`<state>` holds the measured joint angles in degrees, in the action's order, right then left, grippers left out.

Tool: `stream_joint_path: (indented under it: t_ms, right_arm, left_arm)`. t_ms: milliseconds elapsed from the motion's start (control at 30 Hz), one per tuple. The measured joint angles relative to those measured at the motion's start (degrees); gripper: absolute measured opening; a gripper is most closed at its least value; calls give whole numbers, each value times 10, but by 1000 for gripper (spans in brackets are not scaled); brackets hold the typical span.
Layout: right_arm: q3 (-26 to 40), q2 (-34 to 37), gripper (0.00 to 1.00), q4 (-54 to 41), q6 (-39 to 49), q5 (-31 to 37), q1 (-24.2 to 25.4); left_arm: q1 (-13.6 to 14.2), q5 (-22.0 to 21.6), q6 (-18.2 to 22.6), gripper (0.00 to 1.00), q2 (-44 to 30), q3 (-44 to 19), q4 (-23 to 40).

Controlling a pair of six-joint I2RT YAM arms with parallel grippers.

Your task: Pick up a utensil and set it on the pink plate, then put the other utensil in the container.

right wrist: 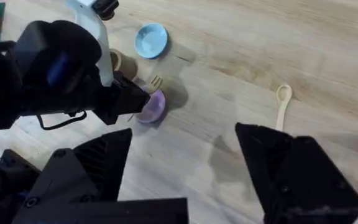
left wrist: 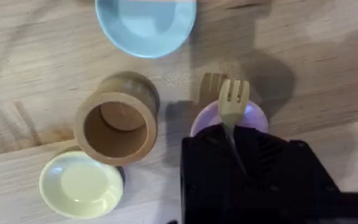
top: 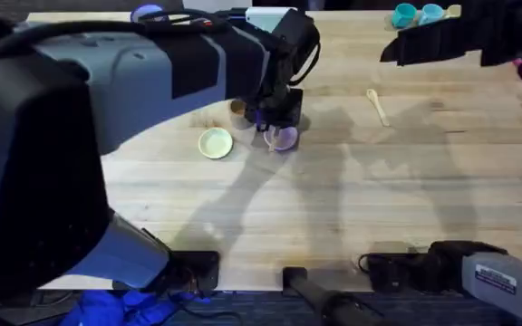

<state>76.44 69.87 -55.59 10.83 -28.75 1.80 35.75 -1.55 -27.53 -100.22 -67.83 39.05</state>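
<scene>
Black fingers of the left gripper (left wrist: 232, 146) are clenched on the handle of the small wooden fork (left wrist: 233, 102), whose tines stick out past the far edge of the pink plate (left wrist: 253, 118); the fork is held over the plate, and whether it touches the plate cannot be told. In the overhead view the left gripper (top: 277, 116) hangs right above the pink plate (top: 284, 139). Just beside the plate stands the tan-brown cylindrical cup (left wrist: 115, 124), upright, mouth open, nothing inside. A pale yellow plate (left wrist: 81, 185) sits close against the cup, and a light blue plate (left wrist: 145, 23) lies a little beyond it.

Well apart from this cluster, the wooden spoon (top: 377, 105) lies flat on the bare wooden table (top: 352, 199). The right gripper (right wrist: 185, 168) hovers above the table with its two fingers spread wide and nothing between them, the spoon (right wrist: 282, 102) lying beyond its fingertips.
</scene>
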Motion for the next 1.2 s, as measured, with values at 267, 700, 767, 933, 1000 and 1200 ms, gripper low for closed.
stream_joint_path:
  t_ms: [267, 700, 767, 933, 1000, 1200]
  right_arm:
    - [0, 0, 996, 0, 0, 0, 0]
    - [0, 0, 997, 0, 0, 0, 0]
    - [0, 0, 997, 0, 0, 0, 0]
    - [0, 0, 997, 0, 0, 0, 0]
    - [0, 0, 997, 0, 0, 0, 0]
    - [0, 0, 997, 0, 0, 0, 0]
  left_arm:
    - [0, 0, 0, 39, 0, 0, 6]
    - [0, 0, 0, 40, -14, 0, -7]
    - [0, 0, 0, 40, -14, 0, -8]
    - [0, 0, -2, 91, -14, 0, -9]
    - [0, 0, -2, 117, -14, 0, -9]
    - [0, 0, -2, 149, -14, 0, -9]
